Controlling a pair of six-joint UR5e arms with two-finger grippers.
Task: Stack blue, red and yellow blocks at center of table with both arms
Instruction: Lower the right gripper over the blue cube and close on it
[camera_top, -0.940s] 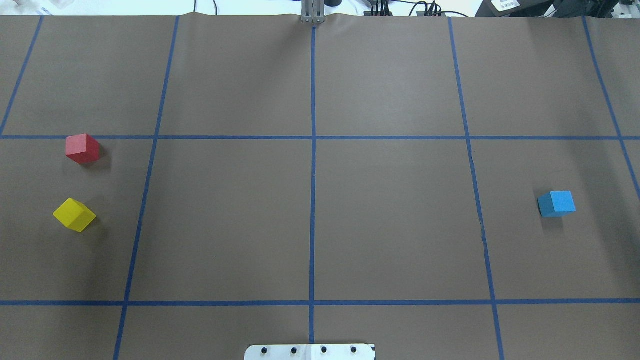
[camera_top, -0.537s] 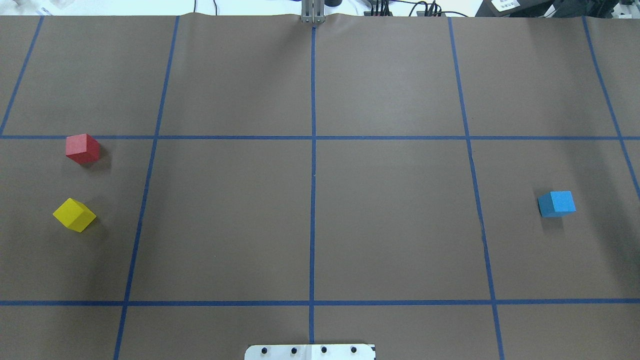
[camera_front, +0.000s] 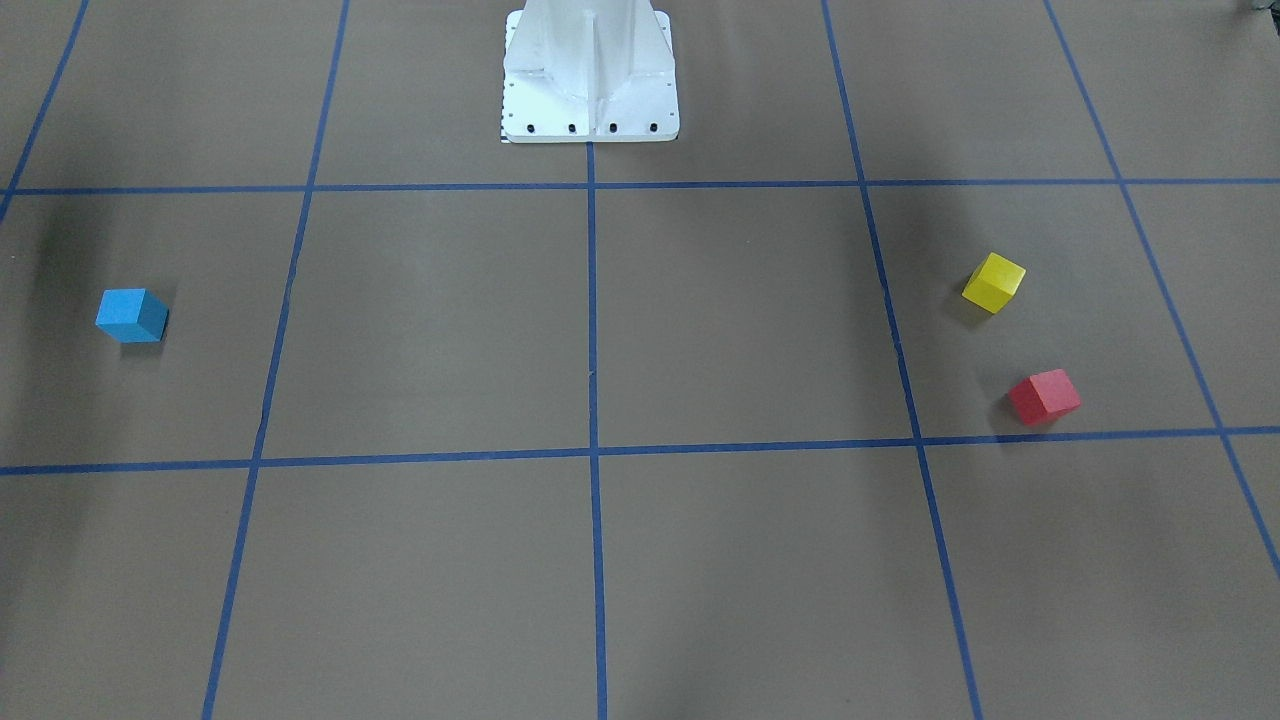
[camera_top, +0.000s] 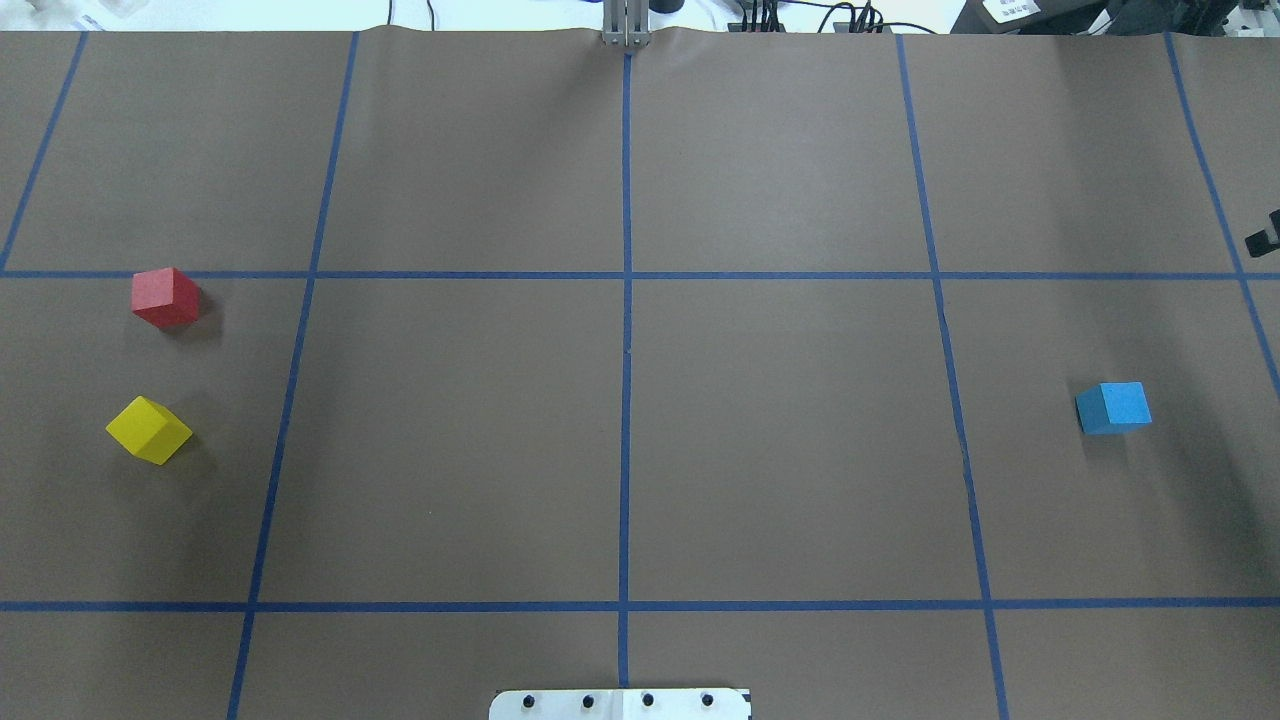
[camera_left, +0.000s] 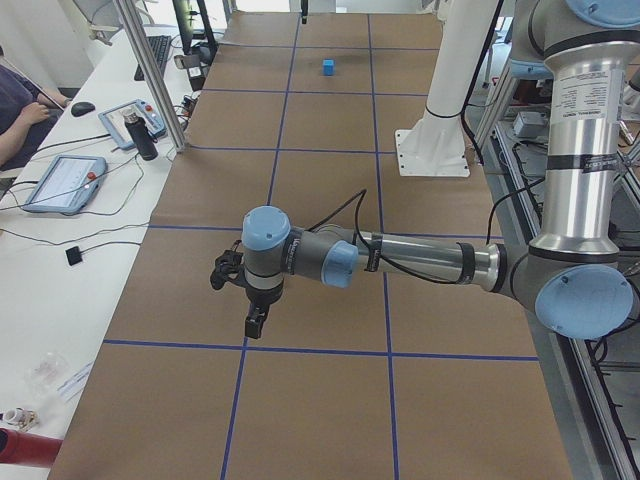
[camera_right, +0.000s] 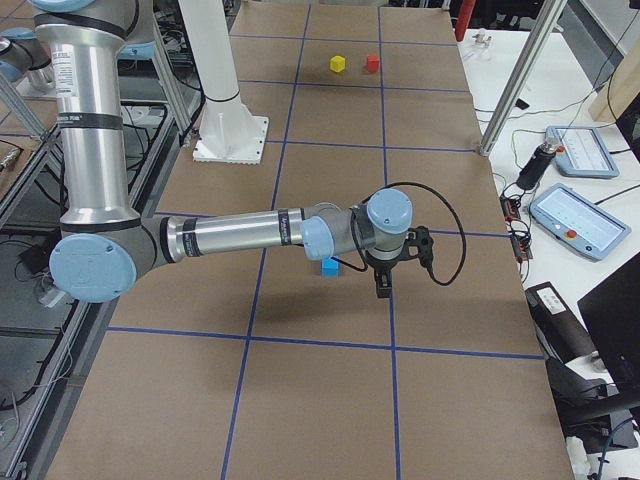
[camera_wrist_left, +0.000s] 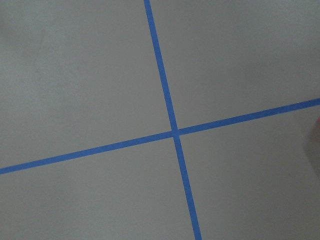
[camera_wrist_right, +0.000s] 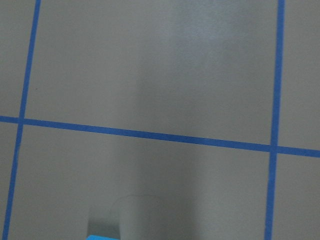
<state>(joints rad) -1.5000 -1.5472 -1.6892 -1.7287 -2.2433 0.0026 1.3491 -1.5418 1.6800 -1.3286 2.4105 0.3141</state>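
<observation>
The red block (camera_top: 165, 297) and the yellow block (camera_top: 148, 430) lie apart on the table's (camera_top: 780, 450) left side. The blue block (camera_top: 1113, 407) lies alone at the far right. In the front view they show as red (camera_front: 1043, 396), yellow (camera_front: 994, 282) and blue (camera_front: 132, 315). My left gripper (camera_left: 255, 322) hangs above the table's left part and points down; I cannot tell whether it is open or shut. My right gripper (camera_right: 382, 286) hovers next to the blue block (camera_right: 330, 267); its state is also unclear. A sliver of the blue block (camera_wrist_right: 102, 237) shows at the right wrist view's bottom edge.
The white pedestal (camera_front: 590, 70) stands at the robot's side of the table. Blue tape lines (camera_top: 626, 350) cross at the centre. Beyond the far edge stand metal posts (camera_left: 150, 70), tablets (camera_left: 62, 182) and cables, and a person's arm (camera_left: 25, 125) rests on the side desk.
A black tip of the right arm's end has come into the overhead view at its right edge. The three blocks have not moved.
</observation>
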